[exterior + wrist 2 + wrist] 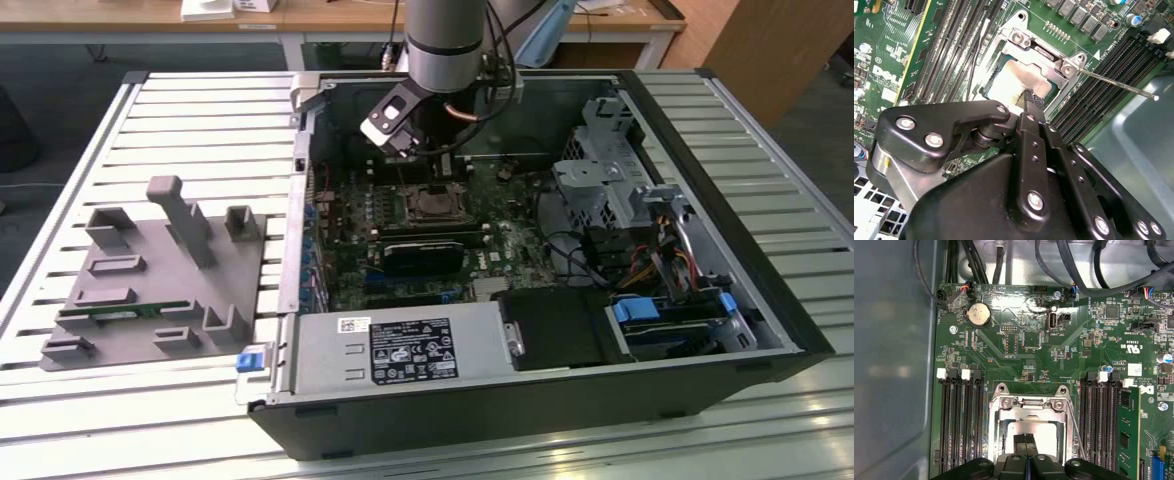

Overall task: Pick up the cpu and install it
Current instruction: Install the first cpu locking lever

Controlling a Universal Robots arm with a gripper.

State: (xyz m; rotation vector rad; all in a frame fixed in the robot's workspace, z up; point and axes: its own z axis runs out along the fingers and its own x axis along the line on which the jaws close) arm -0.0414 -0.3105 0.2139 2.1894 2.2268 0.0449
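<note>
In the exterior view, a pale metal bench (pixel 200 110) of long parallel slats carries two things. A grey tray (pixel 160 288) with upright posts lies flat at nine o'clock. An open computer case (pixel 534 405) lies on its side from the centre out to three o'clock, just beside the tray. Bare slats show at six o'clock and around eleven.

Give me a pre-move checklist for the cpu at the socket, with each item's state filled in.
1. cpu inside the socket frame: ok.
2. cpu lying flat and fully seated: cannot tell.
3. gripper over the cpu, fingertips together: ok.
4. gripper touching the cpu: cannot tell.
5. retention lever latched: not ok, it sticks out free of the socket frame.
</note>
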